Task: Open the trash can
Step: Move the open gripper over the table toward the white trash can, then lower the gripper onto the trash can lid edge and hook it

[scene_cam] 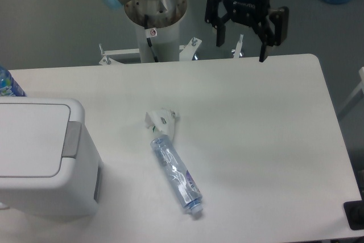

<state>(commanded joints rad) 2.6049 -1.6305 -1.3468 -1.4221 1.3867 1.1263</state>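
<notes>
**Long reach to the lid, with a bottle in between**

Take the trash can (40, 157) as your landmark: it sits at the near left corner of the table (273, 140), lid down, its grey push tab (71, 139) on the lid edge facing the table's middle. Just beyond that side lies a clear plastic bottle (175, 174) with a crumpled white scrap (161, 119) touching its far end. A low sweep toward the tab could knock either one into the bin. Farthest from the can, over the table's back edge, the gripper (243, 42) hangs with fingers spread and nothing in them. Coming down off the tab, you would likely press solid lid and shove the bin instead.
</notes>
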